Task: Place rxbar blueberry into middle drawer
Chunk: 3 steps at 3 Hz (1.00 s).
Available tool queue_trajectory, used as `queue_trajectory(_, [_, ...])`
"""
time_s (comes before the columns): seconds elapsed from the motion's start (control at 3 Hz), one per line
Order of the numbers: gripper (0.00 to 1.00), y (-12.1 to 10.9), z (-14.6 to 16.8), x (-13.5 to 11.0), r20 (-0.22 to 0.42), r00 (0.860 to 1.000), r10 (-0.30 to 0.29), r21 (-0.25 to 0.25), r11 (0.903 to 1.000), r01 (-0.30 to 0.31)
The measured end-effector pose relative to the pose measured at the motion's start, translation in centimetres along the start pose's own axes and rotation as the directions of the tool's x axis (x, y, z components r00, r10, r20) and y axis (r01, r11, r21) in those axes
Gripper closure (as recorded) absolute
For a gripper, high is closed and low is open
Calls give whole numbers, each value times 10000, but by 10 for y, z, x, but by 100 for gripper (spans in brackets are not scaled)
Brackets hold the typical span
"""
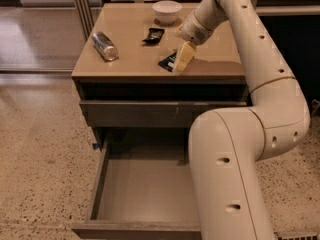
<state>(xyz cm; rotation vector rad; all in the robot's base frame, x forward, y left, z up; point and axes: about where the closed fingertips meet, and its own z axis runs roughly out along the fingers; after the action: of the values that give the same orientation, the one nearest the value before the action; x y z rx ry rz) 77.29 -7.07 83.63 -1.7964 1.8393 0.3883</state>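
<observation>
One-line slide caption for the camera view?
Gripper at the rxbar blueberry on the cabinet top; middle drawer open below.

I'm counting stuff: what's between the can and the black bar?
Camera view: bare tabletop; the small packet lies farther back. The gripper is at the black bar.

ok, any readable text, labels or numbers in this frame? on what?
None readable.
Slim black-wrapped bar, at the gripper on the tan cabinet top: markings blurred.
Silver metal can: nothing legible.
Small squarish black packet: nothing legible.
</observation>
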Motion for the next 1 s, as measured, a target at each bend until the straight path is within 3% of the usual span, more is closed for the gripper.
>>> queue_trajectory(0.33, [0,-5,19,19,397,9963,762,-43,9971,-761])
queue_trajectory(0.67, [19,-7,23,19,438,9961,772,14,9970,-773])
queue_trajectory(1.0, [16,-7,23,19,440,9961,771,15,9970,-772])
